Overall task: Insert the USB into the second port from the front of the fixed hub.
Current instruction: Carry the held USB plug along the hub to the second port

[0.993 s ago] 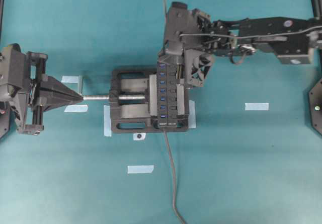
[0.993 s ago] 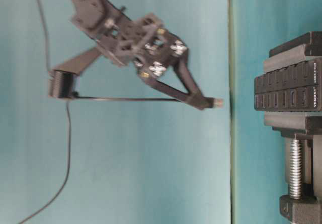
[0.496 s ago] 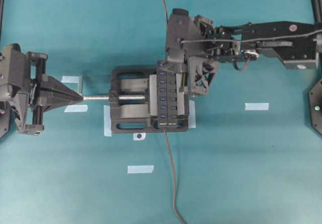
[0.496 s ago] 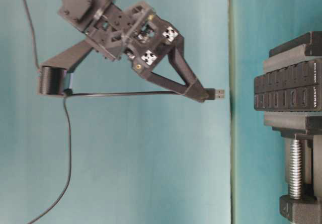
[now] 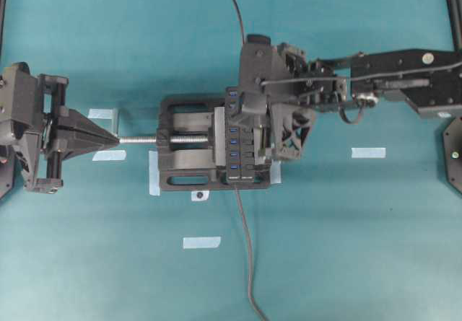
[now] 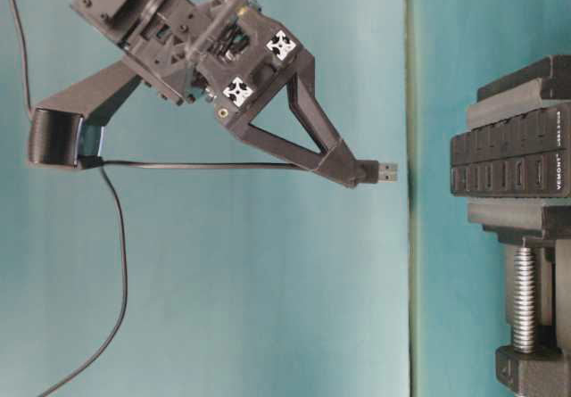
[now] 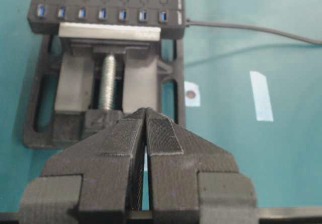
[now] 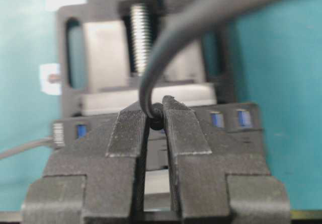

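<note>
The right gripper (image 6: 364, 172) sits in the upper middle of the table-level view, jaws clamped on the USB (image 6: 385, 171). The plug's metal tip projects past the fingertips and points toward the right of that frame, long axis level across the picture, aimed at the fixed hub (image 6: 513, 161) at the right edge. A clear gap of teal counter (image 6: 268, 308) separates tip and hub; they do not touch.

The thin cable (image 6: 196, 165) runs from the plug toward the left of the frame, roughly in line with it, then drops in a loose curve to the lower left.

In the overhead view the right gripper (image 5: 249, 108) stands over the middle of the fixed hub (image 5: 234, 151), whose long axis runs top to bottom of the frame. The hub is clamped in the black bench vise (image 5: 188, 155), centre of frame.

In the right wrist view the cable (image 8: 166, 58) is pinched between the fingertips (image 8: 128, 128), with blue slots visible beyond.

The left gripper (image 7: 146, 114) rests at centre left of the overhead view, jaws together and holding nothing, pointing at the vise screw (image 7: 108, 83).
</note>
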`<state>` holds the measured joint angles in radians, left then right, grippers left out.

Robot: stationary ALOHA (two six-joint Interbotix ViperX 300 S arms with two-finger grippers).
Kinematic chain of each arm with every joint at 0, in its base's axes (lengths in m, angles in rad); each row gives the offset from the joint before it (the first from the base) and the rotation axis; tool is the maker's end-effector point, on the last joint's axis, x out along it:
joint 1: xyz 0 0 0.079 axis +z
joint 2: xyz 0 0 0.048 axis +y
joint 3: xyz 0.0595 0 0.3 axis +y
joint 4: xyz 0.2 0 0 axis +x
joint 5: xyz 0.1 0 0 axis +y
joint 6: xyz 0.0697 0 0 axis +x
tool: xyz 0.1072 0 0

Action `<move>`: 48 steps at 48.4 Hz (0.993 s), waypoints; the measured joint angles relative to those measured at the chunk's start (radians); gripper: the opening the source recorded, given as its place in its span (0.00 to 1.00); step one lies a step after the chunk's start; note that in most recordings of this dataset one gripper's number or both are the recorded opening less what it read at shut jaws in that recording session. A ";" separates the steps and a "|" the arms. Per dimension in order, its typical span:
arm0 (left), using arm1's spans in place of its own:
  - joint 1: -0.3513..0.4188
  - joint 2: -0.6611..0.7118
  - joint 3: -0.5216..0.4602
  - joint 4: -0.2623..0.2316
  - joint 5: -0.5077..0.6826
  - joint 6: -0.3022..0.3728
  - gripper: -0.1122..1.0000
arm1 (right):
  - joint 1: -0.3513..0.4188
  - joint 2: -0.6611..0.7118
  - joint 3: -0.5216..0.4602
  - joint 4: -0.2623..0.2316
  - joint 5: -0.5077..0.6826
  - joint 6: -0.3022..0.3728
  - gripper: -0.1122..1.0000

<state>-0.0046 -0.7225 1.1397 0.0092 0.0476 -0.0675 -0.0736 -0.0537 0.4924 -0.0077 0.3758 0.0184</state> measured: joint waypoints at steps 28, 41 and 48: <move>0.000 -0.002 0.000 0.000 0.000 0.000 0.10 | 0.048 0.037 0.038 0.002 -0.087 0.040 0.13; 0.000 -0.002 0.002 -0.002 0.000 0.000 0.10 | 0.069 0.080 0.041 0.002 -0.114 0.055 0.13; 0.000 0.000 0.000 -0.002 0.000 0.000 0.10 | 0.074 0.095 0.041 0.002 -0.121 0.055 0.13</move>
<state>-0.0046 -0.7225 1.1397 0.0077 0.0476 -0.0675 0.0000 0.0414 0.5338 -0.0061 0.2546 0.0736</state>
